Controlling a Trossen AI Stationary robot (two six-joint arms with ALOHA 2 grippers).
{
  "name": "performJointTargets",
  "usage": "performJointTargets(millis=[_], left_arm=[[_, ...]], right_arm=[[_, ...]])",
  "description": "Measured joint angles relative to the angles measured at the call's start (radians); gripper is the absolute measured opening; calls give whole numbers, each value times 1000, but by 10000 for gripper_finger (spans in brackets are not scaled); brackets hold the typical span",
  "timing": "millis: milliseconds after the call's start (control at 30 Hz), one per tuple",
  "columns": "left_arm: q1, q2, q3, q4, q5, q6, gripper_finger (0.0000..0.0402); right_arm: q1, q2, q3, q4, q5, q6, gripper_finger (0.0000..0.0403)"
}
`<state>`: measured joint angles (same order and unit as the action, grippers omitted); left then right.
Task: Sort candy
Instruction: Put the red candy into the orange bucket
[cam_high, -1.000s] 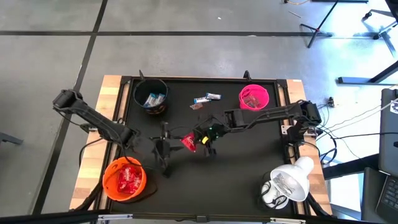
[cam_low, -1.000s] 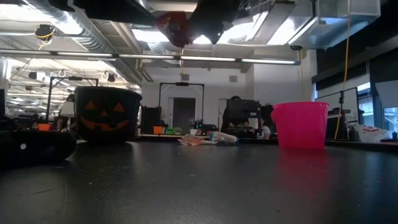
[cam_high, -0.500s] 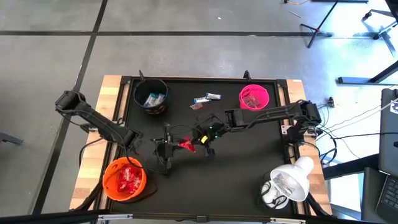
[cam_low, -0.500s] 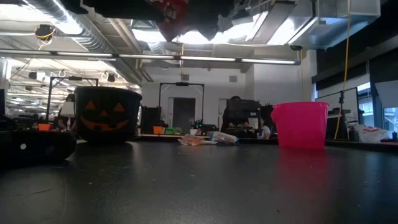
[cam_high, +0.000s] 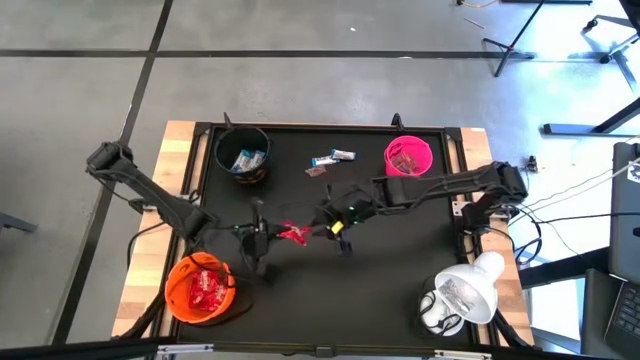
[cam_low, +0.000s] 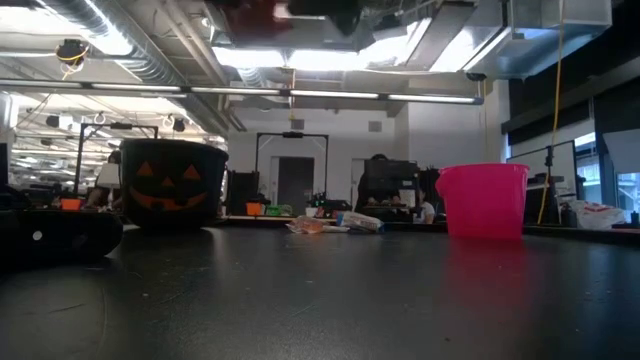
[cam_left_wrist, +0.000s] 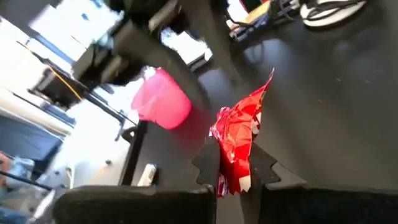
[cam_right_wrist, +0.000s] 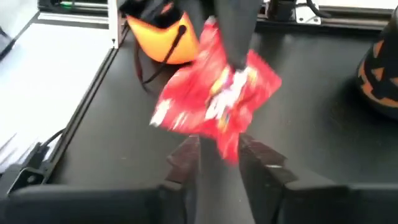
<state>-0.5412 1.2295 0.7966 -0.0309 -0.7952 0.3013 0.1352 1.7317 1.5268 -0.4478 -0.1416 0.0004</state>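
Observation:
A red-wrapped candy hangs in the air over the middle of the table, between my two grippers. My left gripper comes from the table's left and is shut on it. My right gripper faces it from the right and stands open, with the candy's near corner between its fingers. More red candy lies in the orange bowl. Blue-and-white candy lies in the black bowl, and a few loose pieces lie on the far part of the mat. My left gripper pinches one end of the red wrapper between its two fingers. It comes nearly level from the table's left. The candy sticks out beyond the fingertips, crumpled, lifted clear of the table. My right gripper's fingers flank the wrapper's other corner; whether they touch it I cannot tell.
The pink bowl stands at the far right with some candy in it. A white lamp sits at the near right corner. The black mat has bare room at the near middle and right.
My left gripper has shut on the red candy and my right gripper has opened. Both have risen a little, and the candy has gone up with them, shifting slightly toward the table's left.

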Motion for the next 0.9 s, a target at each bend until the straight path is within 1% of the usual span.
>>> performJointTargets(millis=[100, 167, 233, 367, 433, 500, 600, 667, 767, 900], left_arm=[[-28, -19, 114, -253, 26, -118, 14], [-50, -20, 223, -470, 88, -239, 14], [-70, -14, 339, -681, 184, -403, 14], [-113, 6, 538, -1053, 403, -767, 14], [-141, 17, 611, -1209, 524, -960, 14], [-180, 23, 645, -1337, 629, -1151, 14], [-241, 27, 637, -1439, 748, -1386, 14], [-282, 27, 615, -1460, 801, -1488, 14], [-339, 28, 582, -1449, 809, -1588, 23], [-394, 27, 526, -1399, 813, -1659, 55]], right_arm=[[18, -47, 0, -33, 32, -5, 133], [32, -81, 1, -54, 85, -10, 148], [38, -111, 1, -85, 138, -29, 156], [48, -147, 1, -119, 192, -36, 160], [48, -153, 1, -132, 204, -36, 160], [49, -153, 1, -131, 202, -35, 160], [49, -153, 1, -133, 202, -33, 160], [49, -153, 1, -132, 202, -32, 160], [49, -153, 0, -132, 202, -32, 160], [49, -153, 0, -131, 202, -27, 160]])
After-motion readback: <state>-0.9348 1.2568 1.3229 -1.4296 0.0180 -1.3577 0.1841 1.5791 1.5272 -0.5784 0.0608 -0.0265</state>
